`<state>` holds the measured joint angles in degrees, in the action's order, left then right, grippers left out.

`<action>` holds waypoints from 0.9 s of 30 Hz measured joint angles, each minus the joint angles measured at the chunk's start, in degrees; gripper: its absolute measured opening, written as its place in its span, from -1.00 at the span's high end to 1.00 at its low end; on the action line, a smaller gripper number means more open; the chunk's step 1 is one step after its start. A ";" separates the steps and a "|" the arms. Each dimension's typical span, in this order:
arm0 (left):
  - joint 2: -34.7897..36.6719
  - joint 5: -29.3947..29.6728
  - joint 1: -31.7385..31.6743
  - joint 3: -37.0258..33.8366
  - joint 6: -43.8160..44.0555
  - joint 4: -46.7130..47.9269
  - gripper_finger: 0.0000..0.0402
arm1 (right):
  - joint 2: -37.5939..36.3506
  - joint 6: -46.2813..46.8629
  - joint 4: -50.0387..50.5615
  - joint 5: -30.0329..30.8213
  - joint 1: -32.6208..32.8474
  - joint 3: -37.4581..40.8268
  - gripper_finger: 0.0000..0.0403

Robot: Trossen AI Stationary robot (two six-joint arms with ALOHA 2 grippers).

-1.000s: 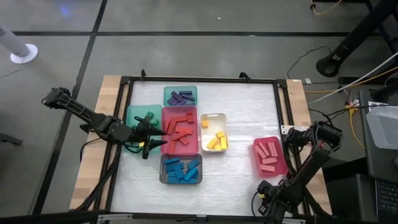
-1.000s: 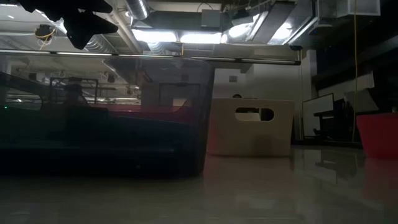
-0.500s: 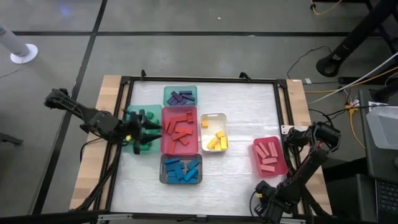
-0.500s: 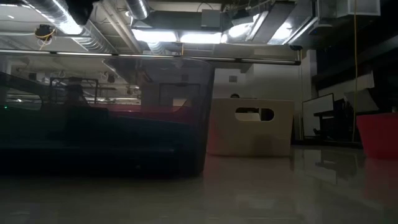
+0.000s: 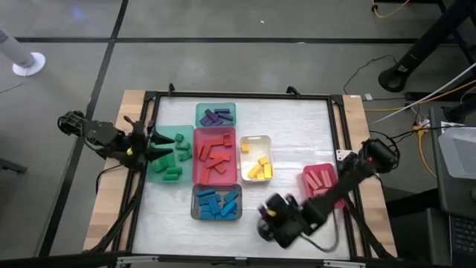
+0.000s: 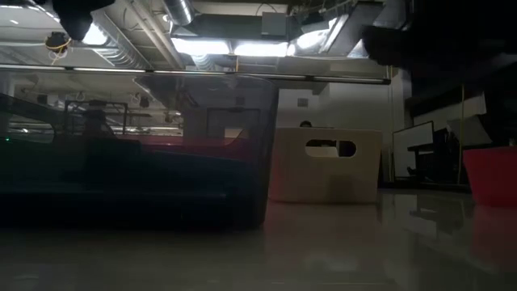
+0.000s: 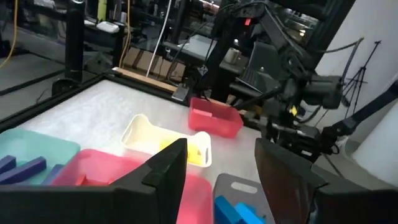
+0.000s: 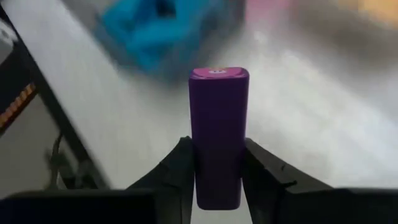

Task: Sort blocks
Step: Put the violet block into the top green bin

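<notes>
My right gripper (image 5: 268, 217) hangs over the table's near part, between the grey tray (image 5: 216, 202) of blue blocks and the pink tray (image 5: 322, 186), shut on a purple bar block (image 8: 217, 124). My left gripper (image 5: 154, 141) stands open over the left edge of the green tray (image 5: 169, 152), which holds green blocks; its fingers (image 7: 166, 168) have nothing between them. Sorted blocks lie in the teal tray (image 5: 216, 115) (purple), the red tray (image 5: 216, 155) (red) and the white tray (image 5: 256, 158) (yellow). My right gripper pinches the purple bar by its near end (image 8: 216, 177) between its two fingers, one on each long side. The bar runs along the fingers and sticks out well past their tips. It is lifted clear of the table, with the fingers slanting down.
The trays cluster at the table's middle and left, with the pink tray apart at the right. Bare white tabletop (image 5: 297, 126) lies at the far right and along the near edge. A black frame (image 5: 238, 95) rims the table. In the low view both arms show only as dark shapes at the top.
My left gripper has drawn back from the red tray's edge toward the table's left edge, rising a little. My right arm has swung from the table's near right corner toward the left and now hangs over the near part beside the grey tray.
</notes>
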<state>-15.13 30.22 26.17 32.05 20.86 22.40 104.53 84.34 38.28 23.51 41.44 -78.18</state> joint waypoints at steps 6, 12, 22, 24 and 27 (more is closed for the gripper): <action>1.98 0.00 0.00 -0.02 -0.05 4.47 0.11 | -0.11 -24.63 -4.77 6.60 -13.47 -3.96 0.46; 2.00 0.01 0.00 -0.02 1.54 8.53 0.11 | -0.11 -48.49 -24.24 1.82 -29.83 -3.97 0.45; 1.98 0.00 0.00 -0.02 1.85 15.57 0.11 | 0.98 -56.33 -41.62 -13.26 -52.04 -3.97 0.45; 2.00 0.00 0.00 -0.02 1.69 16.23 0.11 | 2.52 -56.26 -44.50 -16.38 -54.57 -3.97 0.45; 1.96 0.00 0.01 -0.04 1.66 16.18 0.11 | 5.17 -56.18 -47.09 -20.24 -56.83 -3.95 0.43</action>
<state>-13.17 30.22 26.18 32.01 22.52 38.58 109.71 28.16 -8.81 3.27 -15.39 -82.13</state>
